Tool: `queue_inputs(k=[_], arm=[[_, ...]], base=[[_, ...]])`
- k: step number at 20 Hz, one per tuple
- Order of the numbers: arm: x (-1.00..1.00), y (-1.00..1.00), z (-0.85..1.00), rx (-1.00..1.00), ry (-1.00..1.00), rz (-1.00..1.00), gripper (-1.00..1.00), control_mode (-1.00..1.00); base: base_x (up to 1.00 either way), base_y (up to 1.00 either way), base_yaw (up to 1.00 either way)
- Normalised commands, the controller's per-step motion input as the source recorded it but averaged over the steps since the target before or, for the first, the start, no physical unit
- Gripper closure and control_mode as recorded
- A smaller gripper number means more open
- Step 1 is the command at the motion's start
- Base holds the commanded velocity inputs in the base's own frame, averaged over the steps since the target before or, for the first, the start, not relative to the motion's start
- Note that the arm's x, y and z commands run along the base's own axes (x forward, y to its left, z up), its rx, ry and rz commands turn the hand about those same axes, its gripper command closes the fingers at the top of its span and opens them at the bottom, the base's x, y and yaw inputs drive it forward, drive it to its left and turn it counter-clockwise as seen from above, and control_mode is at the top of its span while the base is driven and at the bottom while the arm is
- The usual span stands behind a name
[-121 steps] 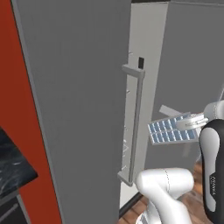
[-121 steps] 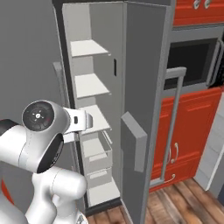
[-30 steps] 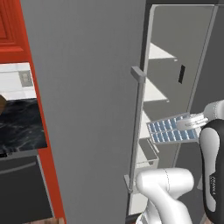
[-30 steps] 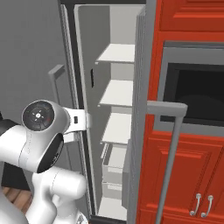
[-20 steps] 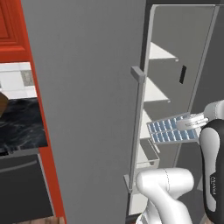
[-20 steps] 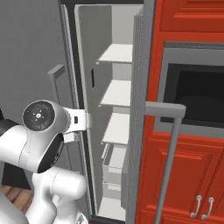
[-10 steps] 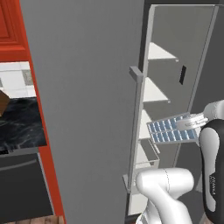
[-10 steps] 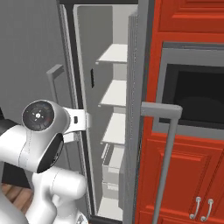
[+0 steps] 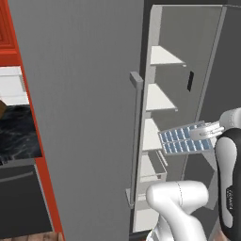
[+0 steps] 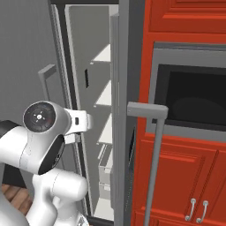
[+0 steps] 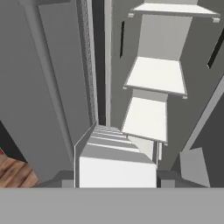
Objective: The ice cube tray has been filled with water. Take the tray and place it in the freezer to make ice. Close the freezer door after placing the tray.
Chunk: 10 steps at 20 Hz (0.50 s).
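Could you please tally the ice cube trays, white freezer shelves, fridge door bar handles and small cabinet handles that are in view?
ice cube tray: 1
white freezer shelves: 3
fridge door bar handles: 2
small cabinet handles: 2
Total: 8

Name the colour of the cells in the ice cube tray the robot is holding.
Light blue, set in a pale grey ice cube tray; clearest in the left base view.

Ice cube tray [image 9: 186, 140]: pale grey, light-blue cells; freezer door [image 9: 80, 108]: plain grey; freezer [image 10: 95, 79] shelves [image 11: 156, 74]: white; cabinets [image 10: 185, 176]: red; counter [image 9: 18, 132]: black, marbled.
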Motion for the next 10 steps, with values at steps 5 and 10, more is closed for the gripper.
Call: queue_inputs(k=[5, 10], arm=[[0.0, 0.0, 0.0, 0.0, 0.0, 0.0, 1.0, 1.0], [0.02, 0.0, -0.12, -0.04, -0.06, 0.0, 1.0, -1.0]], base=[[0.13, 0.0, 0.0], [0.14, 0.02, 0.0]])
